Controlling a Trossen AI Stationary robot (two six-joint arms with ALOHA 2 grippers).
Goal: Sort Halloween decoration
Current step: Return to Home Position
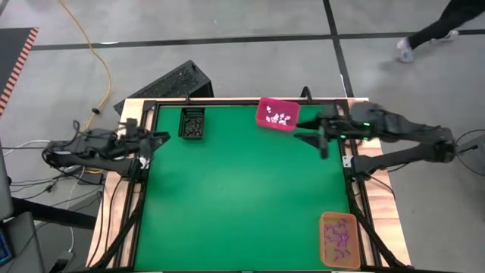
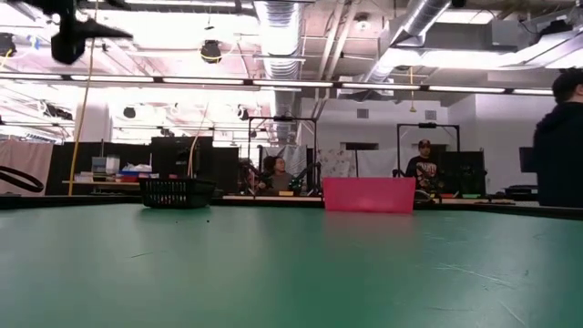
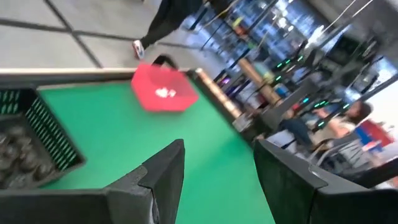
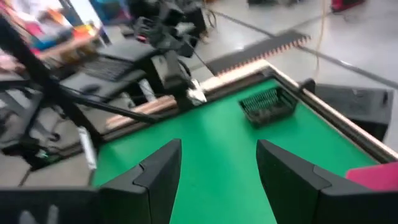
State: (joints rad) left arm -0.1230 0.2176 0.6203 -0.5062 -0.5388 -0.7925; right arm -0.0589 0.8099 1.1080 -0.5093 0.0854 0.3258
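Pink bin [image 1: 265, 105] with the white trinkets [image 1: 280, 118] lying inside sat just beside our right hand [image 1: 309, 138], spread and empty like our left hand [image 1: 150, 142] near the black bin [image 1: 192, 123], so we judged a careless swing home could clip its rim and spill them; their long axes were too small to read.

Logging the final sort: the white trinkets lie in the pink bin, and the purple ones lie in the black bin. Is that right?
Not quite. The purple trinkets lie in the orange bin, not in the black bin. The white trinkets do lie in the pink bin. The high view shows it.
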